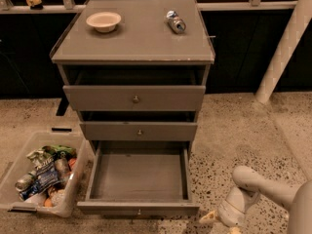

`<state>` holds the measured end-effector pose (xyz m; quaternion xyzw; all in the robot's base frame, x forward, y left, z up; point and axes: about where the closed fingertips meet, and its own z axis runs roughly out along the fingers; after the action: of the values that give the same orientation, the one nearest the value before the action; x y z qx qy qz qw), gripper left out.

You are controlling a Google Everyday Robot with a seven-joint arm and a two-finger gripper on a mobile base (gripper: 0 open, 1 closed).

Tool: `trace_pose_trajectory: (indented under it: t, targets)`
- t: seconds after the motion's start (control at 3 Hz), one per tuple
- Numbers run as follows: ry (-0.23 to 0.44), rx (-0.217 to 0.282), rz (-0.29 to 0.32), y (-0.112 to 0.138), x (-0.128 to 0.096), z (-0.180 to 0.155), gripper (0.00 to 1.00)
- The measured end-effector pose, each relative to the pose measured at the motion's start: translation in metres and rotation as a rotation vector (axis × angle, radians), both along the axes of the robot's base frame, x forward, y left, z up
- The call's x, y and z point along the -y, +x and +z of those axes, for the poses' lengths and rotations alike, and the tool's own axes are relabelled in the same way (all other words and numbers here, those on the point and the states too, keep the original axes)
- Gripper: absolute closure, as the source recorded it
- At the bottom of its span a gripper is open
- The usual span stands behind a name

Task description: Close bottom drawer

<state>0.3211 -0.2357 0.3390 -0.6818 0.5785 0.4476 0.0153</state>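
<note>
Camera view is filled by one grey cabinet (132, 38), and three drawers are counted in it, each fitted with one small round knob at the middle of its front. On the cabinet's top, one pale bowl (103, 21) is set toward the left rear corner and one can (175, 22) is laid on its side toward the right rear corner, the two well apart. On the floor just beside the cabinet's left side, one clear plastic bin (73, 189) is seen, heaped with packets and cans too jumbled to be counted. One white post (282, 48) is leaned behind the cabinet to its right. The bottom drawer (139, 177) is found lowest in the cabinet, below the middle drawer (139, 131) and the top drawer (134, 99), and is drawn far out toward the camera. Its deep grey box is exposed from above, its bare grey floor and side walls are shown, and its low, wide front is tipped with its knob (139, 211). The gripper (220, 222) is held low over the speckled floor, off the cabinet's front right, just beside the pulled-out drawer's front corner but not touching it; its fingers are wide apart.
</note>
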Motion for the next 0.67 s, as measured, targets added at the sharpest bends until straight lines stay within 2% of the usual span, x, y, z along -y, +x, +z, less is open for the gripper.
trace_pose_trajectory:
  t: [0.33, 0.67]
  targets:
    - [0.009, 0.038, -0.015, -0.002, 0.000, -0.004, 0.00]
    - [0.046, 0.107, -0.065, -0.009, -0.001, -0.020, 0.00]
